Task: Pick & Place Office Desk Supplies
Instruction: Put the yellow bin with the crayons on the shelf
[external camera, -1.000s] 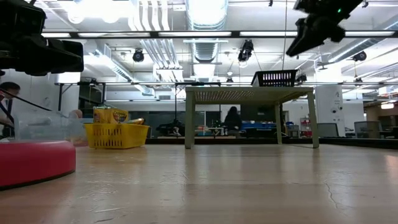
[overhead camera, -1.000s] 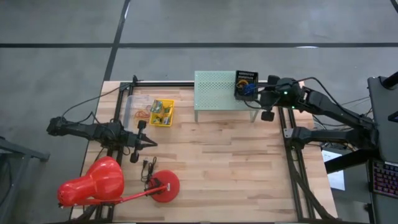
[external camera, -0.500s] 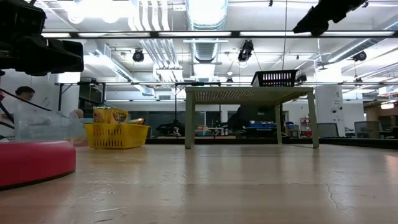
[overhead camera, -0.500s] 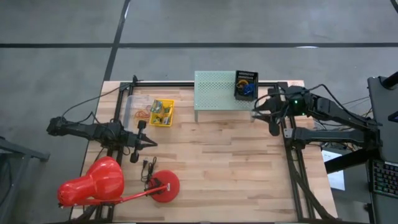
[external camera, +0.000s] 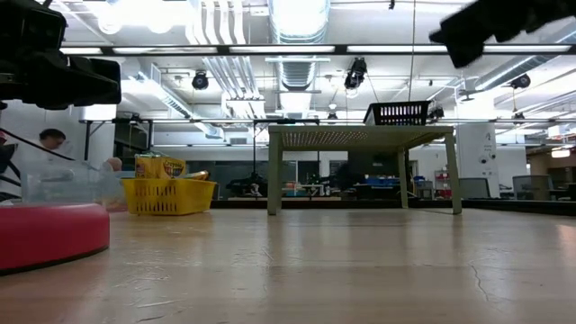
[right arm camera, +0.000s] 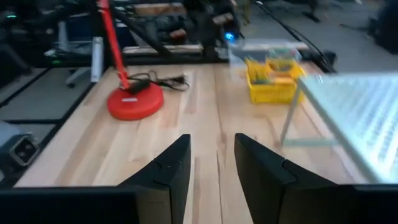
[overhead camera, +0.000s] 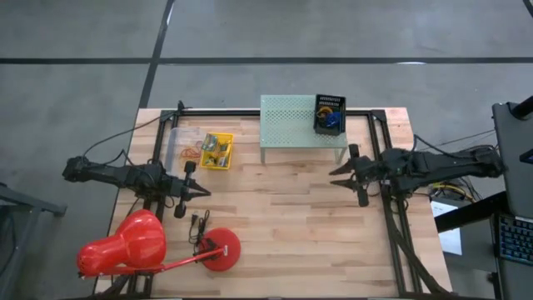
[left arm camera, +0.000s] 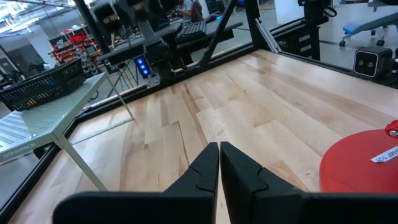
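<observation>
A yellow basket (overhead camera: 218, 151) with yellow-and-green crayon boxes stands at the back left. Beside it is a clear box (overhead camera: 183, 148) holding thin orange rubber bands. On the right end of the mint-green shelf (overhead camera: 291, 122) sits a black basket (overhead camera: 328, 113) with blue and orange loops inside. My right gripper (overhead camera: 335, 173) hovers open and empty above the table. It is just nearer than the shelf's right end and points toward the table's left (right arm camera: 211, 142). My left gripper (overhead camera: 205, 193) waits shut at the left side (left arm camera: 219, 148), above the table.
A red desk lamp stands at the near left, its round base (overhead camera: 221, 250) on the wood, with a black cord beside it. Black frame rails (overhead camera: 391, 225) run along both sides. The table's middle (overhead camera: 291, 225) is bare wood.
My right gripper has drawn back from the black basket on the shelf. It has swung toward the table's near edge and sunk a little. It has also turned, from pointing at the basket to pointing toward the table's left. The basket stays on the shelf.
</observation>
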Action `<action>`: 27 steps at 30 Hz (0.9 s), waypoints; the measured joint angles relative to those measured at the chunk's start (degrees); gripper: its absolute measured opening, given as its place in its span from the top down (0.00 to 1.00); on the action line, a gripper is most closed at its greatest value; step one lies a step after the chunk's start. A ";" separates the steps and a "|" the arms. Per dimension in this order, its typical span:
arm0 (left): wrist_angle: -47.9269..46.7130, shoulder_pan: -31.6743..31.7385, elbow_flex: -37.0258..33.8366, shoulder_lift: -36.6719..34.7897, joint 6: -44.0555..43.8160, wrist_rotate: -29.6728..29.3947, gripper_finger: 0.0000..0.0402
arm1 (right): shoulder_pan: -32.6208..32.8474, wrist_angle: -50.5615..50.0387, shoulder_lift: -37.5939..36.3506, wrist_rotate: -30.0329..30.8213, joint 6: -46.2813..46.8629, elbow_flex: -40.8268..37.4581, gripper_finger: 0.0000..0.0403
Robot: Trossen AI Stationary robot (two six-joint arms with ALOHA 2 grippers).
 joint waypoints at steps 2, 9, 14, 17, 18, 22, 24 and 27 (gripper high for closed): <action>0.00 -0.01 0.00 0.02 0.00 -0.02 0.95 | 3.22 0.48 -1.16 4.33 2.47 -2.42 0.70; 0.02 0.01 0.00 0.00 0.00 -0.02 0.95 | 14.86 5.23 -6.69 14.19 4.24 -9.58 0.70; 0.00 -0.01 0.00 0.00 0.00 -0.02 0.95 | 21.40 8.42 -12.38 22.41 2.59 -15.11 0.69; 0.00 -0.01 0.00 0.00 0.00 0.00 0.95 | 23.48 8.36 -16.24 23.97 2.83 -18.16 0.68; 0.02 0.00 0.00 0.02 0.00 -0.02 0.95 | 23.83 8.38 -17.69 24.15 2.81 -19.03 0.68; 0.02 -0.01 0.00 0.02 0.00 0.00 0.95 | 24.21 8.31 -23.65 25.10 0.69 -21.66 0.67; 0.01 0.00 0.00 0.02 0.00 0.00 0.95 | 24.14 8.17 -26.75 26.32 -1.41 -22.67 0.67; 0.00 0.00 0.00 0.02 0.00 0.00 0.95 | 24.17 7.23 -30.74 26.77 -3.14 -23.91 0.67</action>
